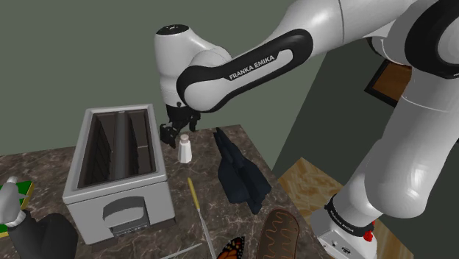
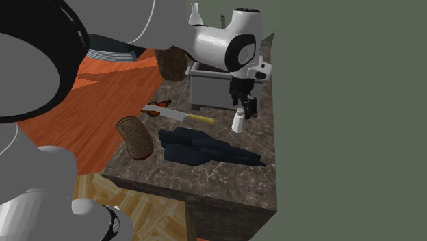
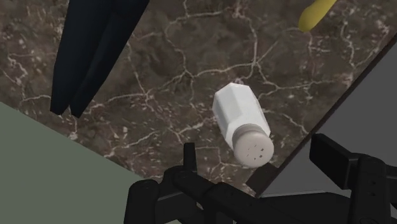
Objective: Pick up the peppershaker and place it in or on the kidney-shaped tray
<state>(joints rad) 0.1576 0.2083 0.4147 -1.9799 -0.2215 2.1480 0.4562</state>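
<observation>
The pepper shaker (image 1: 184, 150) (image 2: 238, 122) is white with a greyish perforated cap. It stands upright on the dark marbled counter (image 1: 44, 165), near the counter's far edge. My black gripper (image 1: 176, 133) (image 2: 247, 107) hangs just above and beside it, open. In the wrist view the shaker (image 3: 242, 121) shows ahead of the gripper (image 3: 257, 159), its cap between the spread fingers and touching neither. A brown oblong tray (image 1: 278, 234) (image 2: 135, 137) lies at the counter's other end, near the stand.
A grey open-topped box (image 1: 118, 173) (image 2: 209, 85) stands close beside the shaker. A dark blue angular object (image 1: 239, 173) (image 2: 205, 147) lies between shaker and tray. A yellow-handled knife (image 1: 196, 197) (image 2: 185, 116) and an orange butterfly (image 1: 232, 249) lie nearby.
</observation>
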